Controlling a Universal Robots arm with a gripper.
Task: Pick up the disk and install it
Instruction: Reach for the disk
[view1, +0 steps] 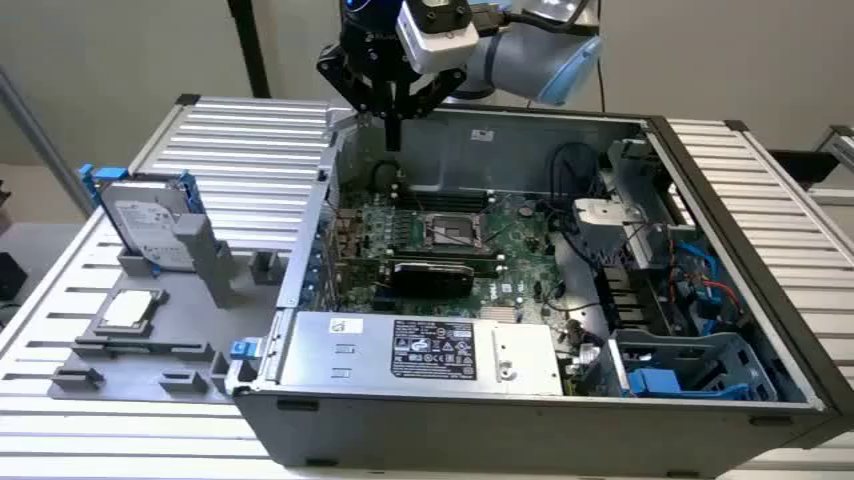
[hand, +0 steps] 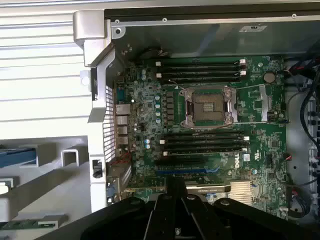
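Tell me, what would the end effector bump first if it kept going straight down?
Probably the green circuit board inside the open computer; the end effector hangs above it, though depth is unclear.

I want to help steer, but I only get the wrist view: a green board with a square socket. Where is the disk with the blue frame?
Observer: The disk stands upright in a grey holder on the slatted table, outside the computer case, on the exterior view's left.
Operator: Has the arm got it?
Observer: No. The gripper hangs above the case's far corner, apart from the disk.
Operator: Is anything blue inside the case?
Observer: Yes, a blue-grey cage sits in the case's near corner, on the exterior view's right.
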